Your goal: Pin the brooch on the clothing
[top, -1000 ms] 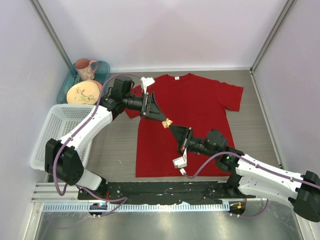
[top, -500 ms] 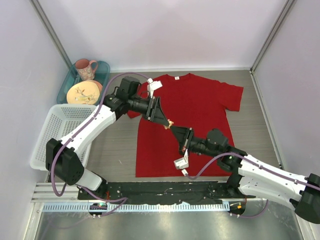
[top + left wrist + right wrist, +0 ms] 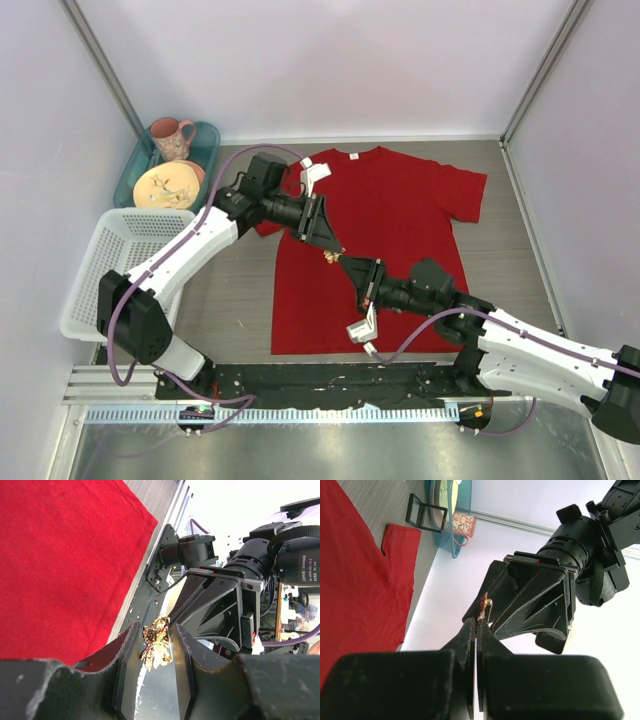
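white basket [image 3: 108, 272] and teal tray [image 3: 135, 170] with mug [image 3: 171, 137] sit far left, close together. small black box [image 3: 426, 514] lies near the red t-shirt [image 3: 400, 215] sleeve. motor label [image 3: 306, 565] seems to read "damiao". both arms meet tip to tip above the shirt. right gripper [image 3: 476, 624] is pinched tight on the brooch [image 3: 156, 642]. left gripper [image 3: 152, 630] fingers flank the brooch; whether they grip it, cannot tell.

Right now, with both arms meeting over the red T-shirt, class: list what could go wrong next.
1. The brooch is pinched only at the very tips of the right fingers; a nudge from the left fingers flanking it could knock it loose.
2. It is held clear of the T-shirt, not yet in the fabric, so a slip would drop it.
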Available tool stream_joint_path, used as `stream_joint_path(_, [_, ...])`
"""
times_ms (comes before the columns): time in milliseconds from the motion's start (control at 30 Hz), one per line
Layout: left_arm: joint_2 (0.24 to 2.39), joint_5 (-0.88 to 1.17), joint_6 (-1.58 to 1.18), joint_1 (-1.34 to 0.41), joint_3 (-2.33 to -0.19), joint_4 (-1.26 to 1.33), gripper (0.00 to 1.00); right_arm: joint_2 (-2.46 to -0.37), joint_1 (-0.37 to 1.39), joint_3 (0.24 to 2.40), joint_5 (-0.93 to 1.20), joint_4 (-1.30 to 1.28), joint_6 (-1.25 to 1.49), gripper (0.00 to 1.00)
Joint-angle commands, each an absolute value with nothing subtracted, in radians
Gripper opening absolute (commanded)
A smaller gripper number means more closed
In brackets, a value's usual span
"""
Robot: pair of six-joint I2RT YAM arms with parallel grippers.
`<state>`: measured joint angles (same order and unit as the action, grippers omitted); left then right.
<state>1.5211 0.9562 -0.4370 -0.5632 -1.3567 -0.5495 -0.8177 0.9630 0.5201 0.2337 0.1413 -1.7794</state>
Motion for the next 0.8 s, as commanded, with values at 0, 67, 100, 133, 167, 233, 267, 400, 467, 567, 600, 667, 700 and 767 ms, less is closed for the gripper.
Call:
stream_joint_path(0, [1.516, 0.96, -0.422, -0.574, -1.391, -0.558, 0.36, -0.808, 0.976, 0.569, 0.201, 0.153, -1.787, 0.01])
stream_joint_path(67, [1.514, 0.953, -0.413, -0.577, -1.393, -0.561, 0.38, -0.81, 0.977, 0.574, 0.199, 0.15, -1.787, 0.01])
stream_joint_path(100, [1.513, 0.95, -0.411, -0.577, -1.391, -0.566, 0.38, -0.811, 0.979, 0.574, 0.199, 0.149, -1.786, 0.01])
stream_joint_path(133, [1.513, 0.945, -0.407, -0.577, -1.393, -0.571, 0.37, -0.811, 0.982, 0.575, 0.198, 0.149, -1.787, 0.01])
stream_joint_path(167, [1.513, 0.942, -0.405, -0.578, -1.393, -0.575, 0.37, -0.811, 0.982, 0.575, 0.195, 0.15, -1.787, 0.01])
stream_joint_path(233, [1.511, 0.925, -0.397, -0.578, -1.394, -0.587, 0.34, -0.813, 0.988, 0.577, 0.187, 0.15, -1.786, 0.01])
stream_joint_path(267, [1.511, 0.917, -0.394, -0.578, -1.396, -0.595, 0.33, -0.816, 0.989, 0.58, 0.184, 0.15, -1.786, 0.01])
stream_joint_path(400, [1.516, 0.867, -0.37, -0.577, -1.405, -0.623, 0.25, -0.816, 0.997, 0.586, 0.166, 0.146, -1.781, 0.01])
stream_joint_path(467, [1.516, 0.85, -0.37, -0.577, -1.405, -0.626, 0.23, -0.813, 1.0, 0.584, 0.164, 0.143, -1.784, 0.01])
stream_joint_path(567, [1.516, 0.853, -0.382, -0.569, -1.404, -0.621, 0.2, -0.808, 1.003, 0.581, 0.155, 0.143, -1.787, 0.01])
stream_joint_path(600, [1.516, 0.857, -0.39, -0.558, -1.401, -0.615, 0.18, -0.807, 1.005, 0.581, 0.152, 0.141, -1.787, 0.01])
stream_joint_path(667, [1.519, 0.918, -0.446, -0.539, -1.394, -0.571, 0.19, -0.807, 1.006, 0.58, 0.137, 0.144, -1.792, 0.01])
stream_joint_path(700, [1.519, 0.966, -0.481, -0.507, -1.369, -0.533, 0.3, -0.807, 1.008, 0.58, 0.133, 0.143, -1.792, 0.01])
stream_joint_path(767, [1.499, 1.075, -0.62, -0.474, -1.329, -0.368, 0.48, -0.805, 1.008, 0.583, 0.126, 0.143, -1.793, 0.01])
